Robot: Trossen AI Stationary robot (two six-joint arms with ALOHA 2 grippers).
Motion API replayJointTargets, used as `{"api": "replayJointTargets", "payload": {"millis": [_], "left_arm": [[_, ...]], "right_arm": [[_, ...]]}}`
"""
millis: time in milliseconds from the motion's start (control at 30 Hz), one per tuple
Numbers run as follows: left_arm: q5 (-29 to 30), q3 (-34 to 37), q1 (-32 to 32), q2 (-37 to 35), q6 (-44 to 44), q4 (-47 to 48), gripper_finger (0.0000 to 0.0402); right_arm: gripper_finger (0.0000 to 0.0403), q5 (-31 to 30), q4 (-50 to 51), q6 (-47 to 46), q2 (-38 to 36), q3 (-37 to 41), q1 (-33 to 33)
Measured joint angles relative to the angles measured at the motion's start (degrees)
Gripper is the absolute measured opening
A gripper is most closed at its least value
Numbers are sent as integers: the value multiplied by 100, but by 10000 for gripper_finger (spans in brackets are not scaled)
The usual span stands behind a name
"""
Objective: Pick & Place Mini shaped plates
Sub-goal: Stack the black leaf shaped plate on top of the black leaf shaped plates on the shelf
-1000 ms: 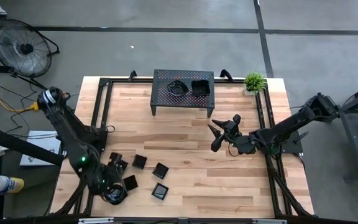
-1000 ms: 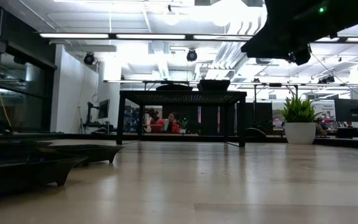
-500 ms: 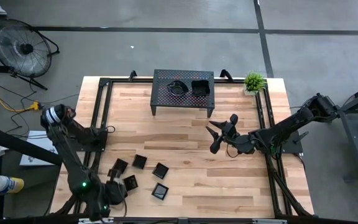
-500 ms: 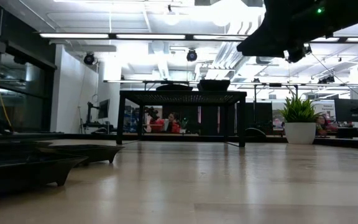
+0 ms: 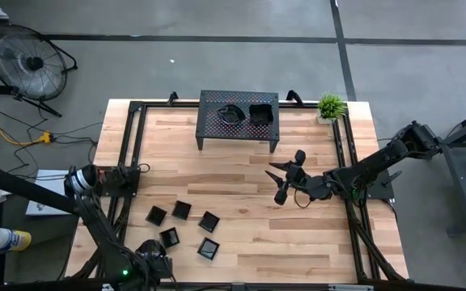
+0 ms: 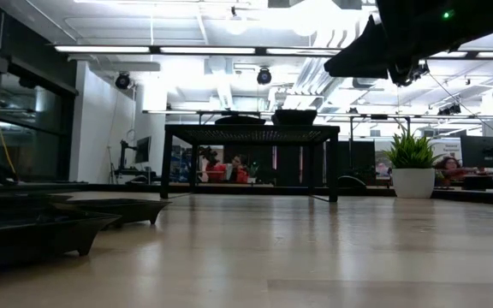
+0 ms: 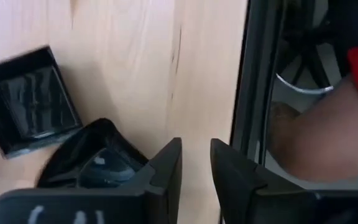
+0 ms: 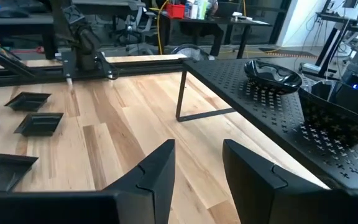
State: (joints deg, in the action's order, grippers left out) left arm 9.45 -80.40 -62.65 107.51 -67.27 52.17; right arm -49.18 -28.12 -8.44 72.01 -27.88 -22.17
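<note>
Left pincer (image 7: 196, 165) hung low over the front-left corner of the tabletop (image 5: 241, 174), fingers parted by a narrow gap with only bare wood showing between them, so nothing was clamped. A rounded mini plate (image 7: 86, 165) lay just beside the outer face of one finger, not between the two, so the coming grasp seemed to turn on a sideways shift toward it. A square plate (image 7: 33, 99) sat just beyond the rounded one.

From above, the left pincer (image 5: 150, 260) was at the near edge of the loose group of square plates (image 5: 182, 210), clearly the nearer arm to them. That view hid the rounded plate under the wrist; only the wrist camera showed it, along with the table frame and a person's arm (image 7: 316, 143) beyond the edge.

Right pincer (image 5: 278, 179) waited over the tabletop's right middle, fingers partly open and empty, well away from the group and nearer the rack (image 5: 209, 101), which carried two plates (image 5: 231, 113).
</note>
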Motion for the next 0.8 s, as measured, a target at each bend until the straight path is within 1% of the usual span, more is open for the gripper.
{"api": "replayJointTargets", "payload": {"millis": [133,367,633,800], "left_arm": [[-85,-25,2,133,-372,8,80],[-150,-25,2,141,-828,113,80],[-160,-25,4,141,-1677,483,80],[-302,-25,61,141,-1722,613,80]], "right_arm": [[129,11,10,170,0,0,0],[129,176,77,251,0,0,0],[129,178,260,240,0,-2,0],[129,178,264,247,0,0,0]]}}
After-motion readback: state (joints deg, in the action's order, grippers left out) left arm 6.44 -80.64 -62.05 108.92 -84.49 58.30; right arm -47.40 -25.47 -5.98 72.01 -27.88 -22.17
